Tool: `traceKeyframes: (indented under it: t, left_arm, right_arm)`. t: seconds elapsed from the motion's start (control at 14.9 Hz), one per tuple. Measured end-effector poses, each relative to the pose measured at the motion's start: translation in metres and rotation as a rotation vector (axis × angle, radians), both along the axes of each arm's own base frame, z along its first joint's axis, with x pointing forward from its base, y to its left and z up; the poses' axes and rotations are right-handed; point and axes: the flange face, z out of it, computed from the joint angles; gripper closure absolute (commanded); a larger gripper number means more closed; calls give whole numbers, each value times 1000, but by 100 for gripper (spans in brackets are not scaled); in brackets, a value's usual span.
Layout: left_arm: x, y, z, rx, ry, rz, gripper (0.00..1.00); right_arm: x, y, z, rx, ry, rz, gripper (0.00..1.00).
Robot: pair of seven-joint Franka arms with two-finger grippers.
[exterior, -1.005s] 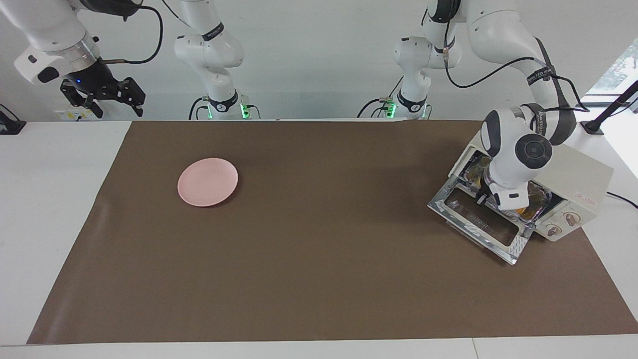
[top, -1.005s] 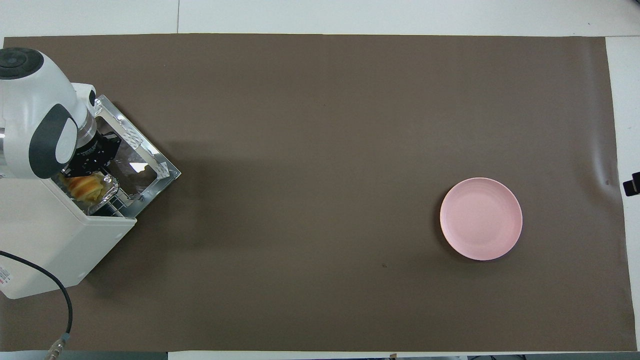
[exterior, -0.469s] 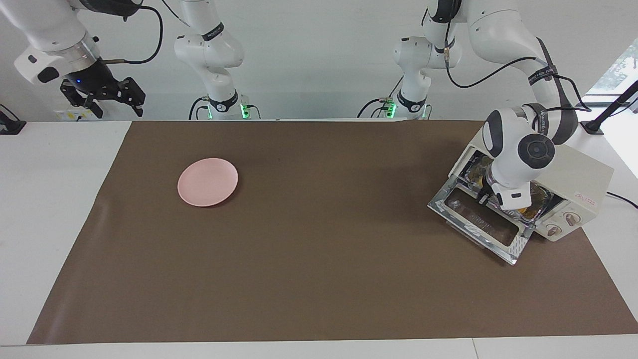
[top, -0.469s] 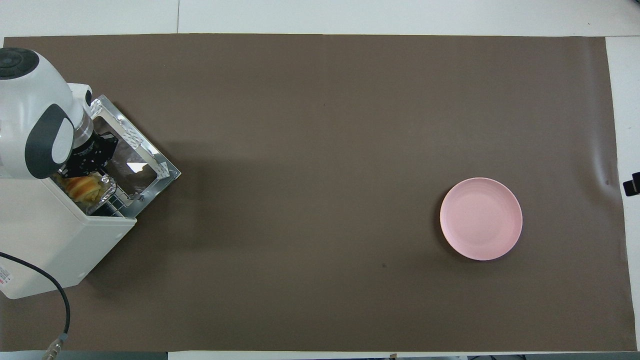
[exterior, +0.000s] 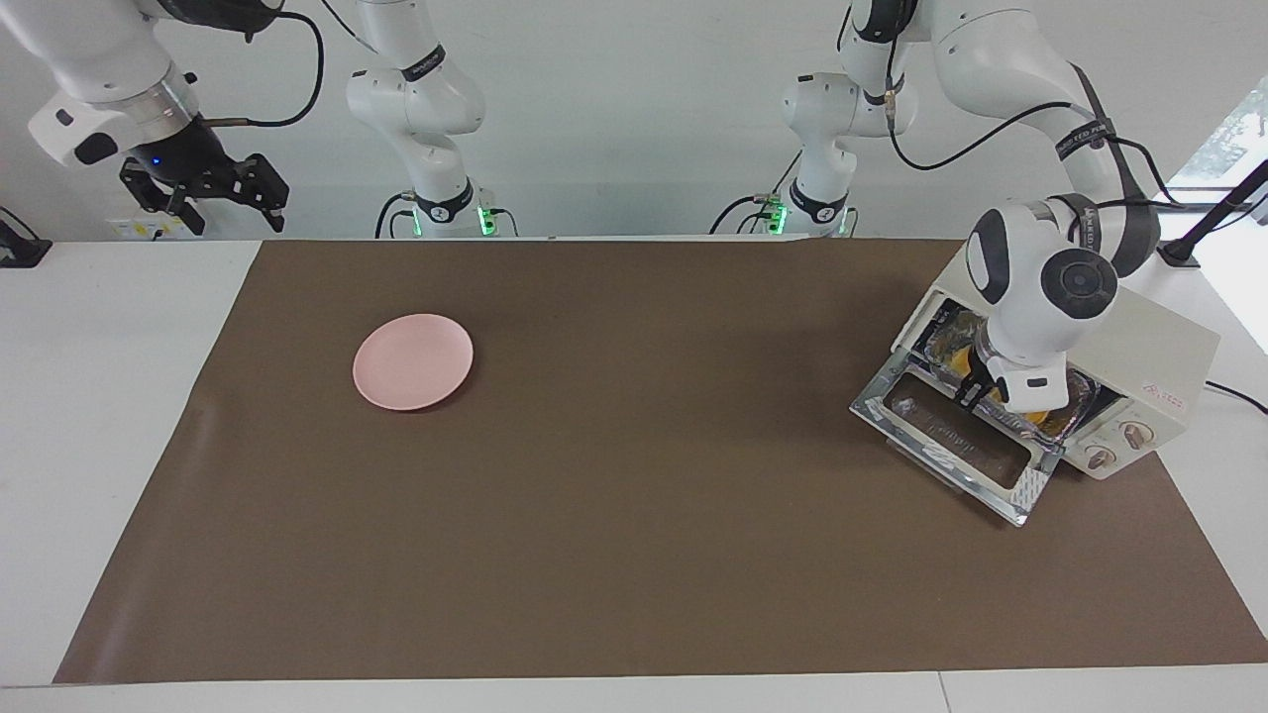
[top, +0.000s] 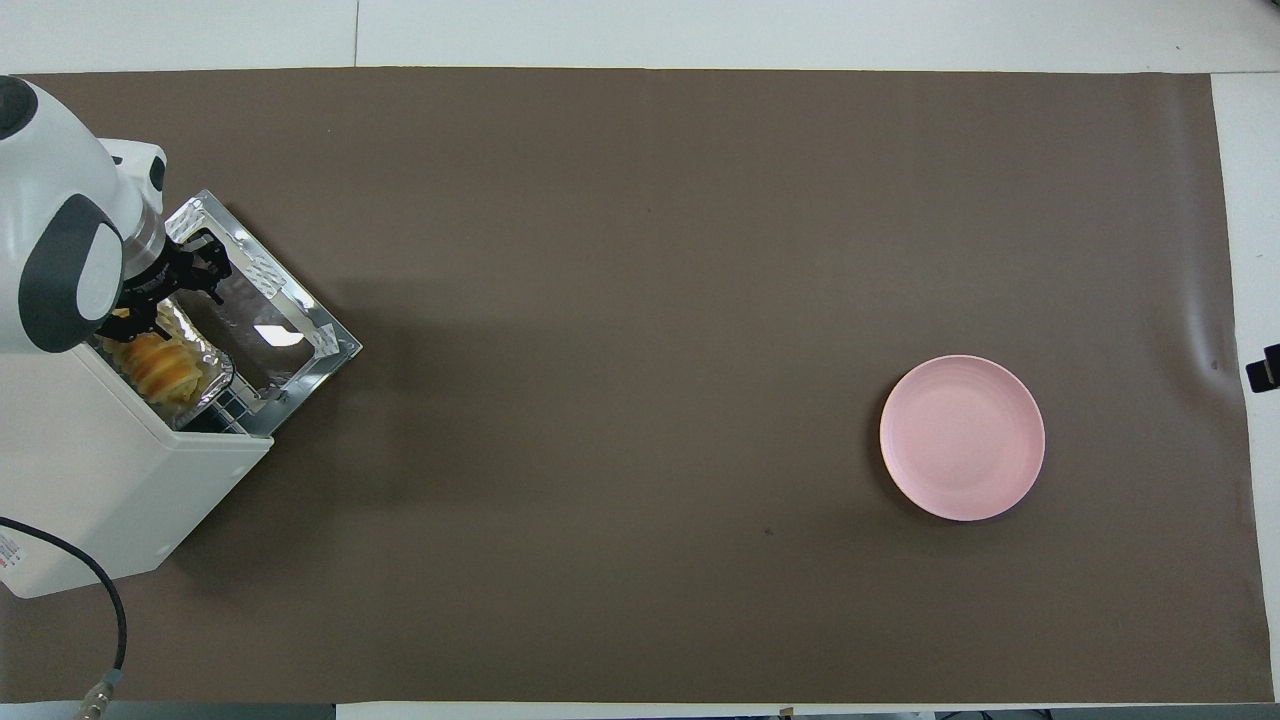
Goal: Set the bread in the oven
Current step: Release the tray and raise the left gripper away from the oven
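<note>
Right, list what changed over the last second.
The left gripper let go of the foil tray holding the bread and rose slightly, still over the tray in the mouth of the oven. Tray and bread stayed inside it; pink plate and waiting right gripper unchanged.
</note>
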Motion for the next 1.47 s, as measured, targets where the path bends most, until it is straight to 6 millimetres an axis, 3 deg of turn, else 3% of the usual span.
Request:
traceKeyframes:
  t: [0.13, 0.33, 0.67, 0.87, 1.14, 1.47]
  left_arm:
    - [11, -14, 31, -9, -66, -48, 0]
    - [19, -70, 60, -27, -163, -153, 0]
    - [1, -173, 70, -55, -199, -314, 0]
    - [-17, -221, 76, -85, -203, -378, 0]
    - [-32, -252, 76, -104, -187, -422, 0]
    - [-42, -271, 76, -127, -177, -433, 0]
  right_arm:
    - [0, 0, 0, 0, 0, 0, 0]
    - [0, 0, 0, 0, 0, 0, 0]
    - [0, 0, 0, 0, 0, 0, 0]
    - [0, 0, 0, 0, 0, 0, 0]
    - [0, 0, 0, 0, 0, 0, 0]
    - [0, 0, 0, 0, 0, 0, 0]
